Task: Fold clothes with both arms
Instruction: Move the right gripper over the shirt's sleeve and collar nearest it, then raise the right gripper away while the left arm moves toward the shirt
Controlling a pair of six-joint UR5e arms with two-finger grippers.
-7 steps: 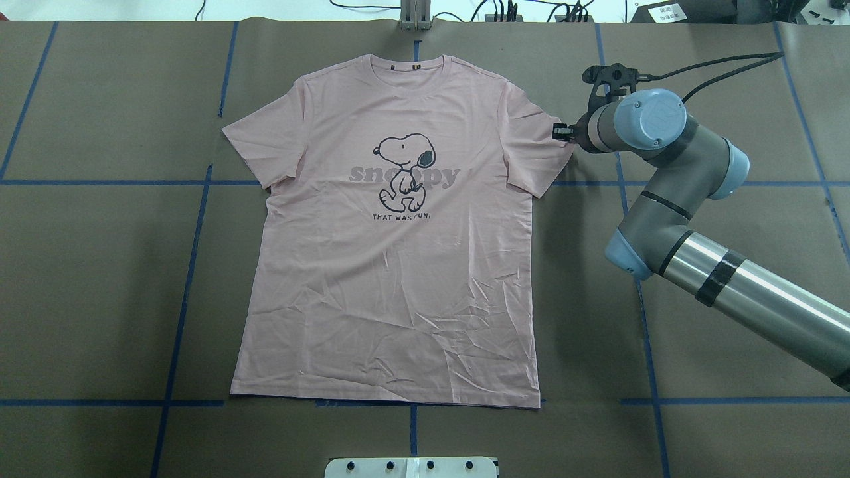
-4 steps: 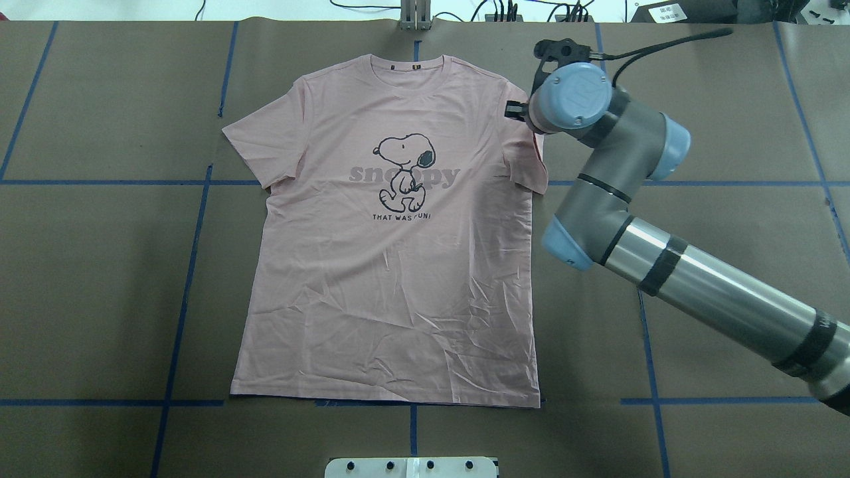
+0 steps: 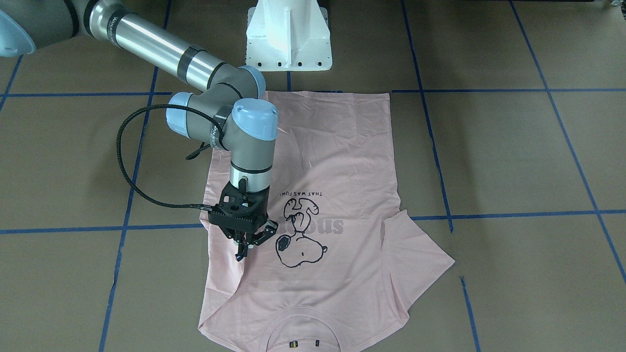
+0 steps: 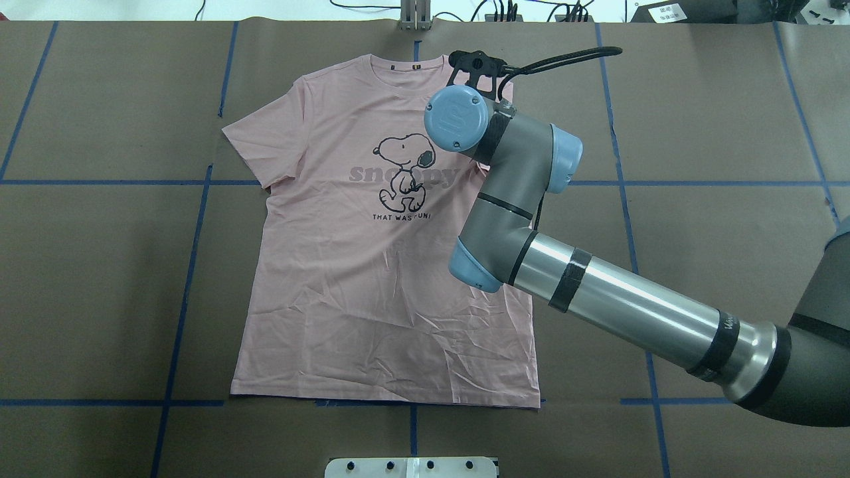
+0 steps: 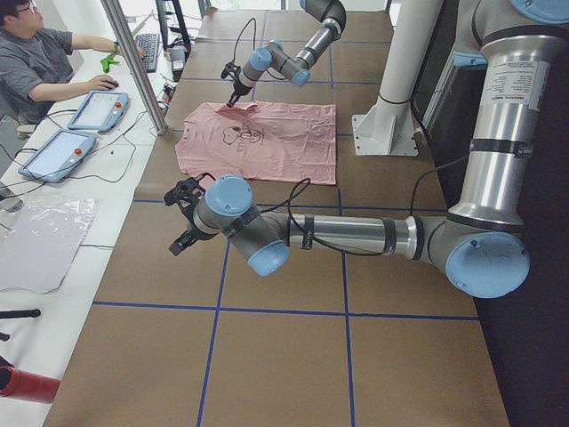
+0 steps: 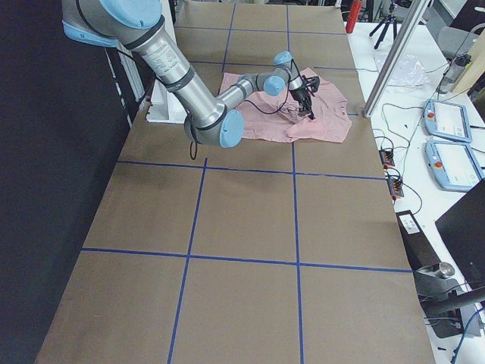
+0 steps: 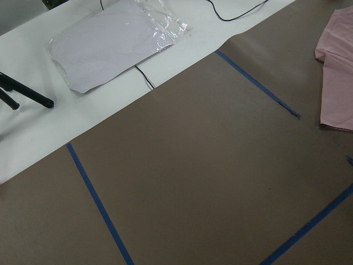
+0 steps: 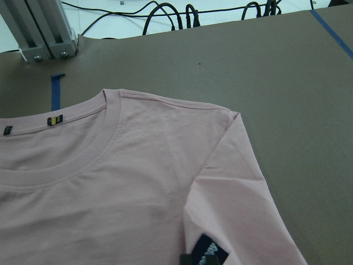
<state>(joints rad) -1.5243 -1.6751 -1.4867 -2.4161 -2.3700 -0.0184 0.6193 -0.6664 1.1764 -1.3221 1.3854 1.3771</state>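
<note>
The pale pink T-shirt (image 4: 372,279) lies flat, print up, collar at the far side, on the brown table. My right gripper (image 3: 243,250) is shut on the shirt's right sleeve and holds it folded inward over the chest, beside the dog print (image 3: 298,234). In the overhead view the wrist hides that gripper. The right wrist view shows the folded sleeve with its black tag (image 8: 209,251) at the bottom edge. My left gripper (image 5: 184,224) hovers over bare table, well away from the shirt; it is open.
Blue tape lines grid the brown table (image 4: 99,265). The white pedestal base (image 3: 288,36) stands at the robot's side. A metal post (image 4: 415,16) and cables sit behind the collar. An operator (image 5: 36,62), tablets and a plastic bag (image 7: 116,44) are on the side table.
My right arm has swung left from the shirt's right edge to over the chest, carrying the right sleeve and folding it inward. The rest of the shirt has not moved.
</note>
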